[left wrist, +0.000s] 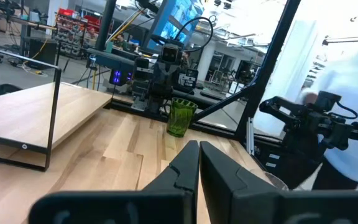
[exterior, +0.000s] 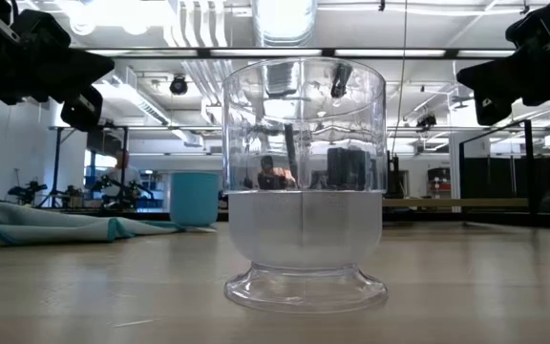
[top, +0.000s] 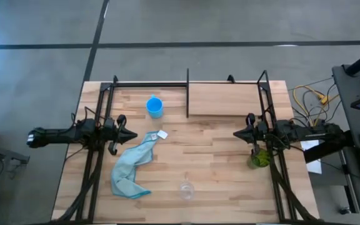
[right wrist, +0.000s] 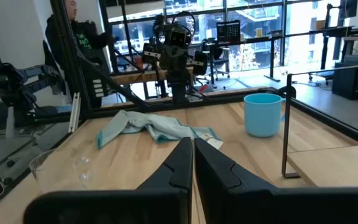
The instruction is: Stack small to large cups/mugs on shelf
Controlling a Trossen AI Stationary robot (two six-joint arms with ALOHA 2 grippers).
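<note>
The small clear cup [top: 187,189] stands upright on its foot near the table's near edge; it fills the low view [exterior: 304,182]. The bright blue mug [top: 154,106] stands at the far left-centre, also in the right wrist view [right wrist: 263,114]. The olive-green cup [top: 259,158] stands at the right, below my right arm, also in the left wrist view [left wrist: 181,116]. The pale wooden shelf [top: 224,100] lies at the far right. My left gripper [top: 132,134] is shut and empty at the left. My right gripper [top: 237,132] is shut and empty at the right.
A light blue cloth [top: 133,164] with a white tag lies crumpled on the table's left half, near my left gripper. Black metal rods [top: 187,94] frame the shelf and the table's far edge. A person in white [left wrist: 347,93] shows beyond the table.
</note>
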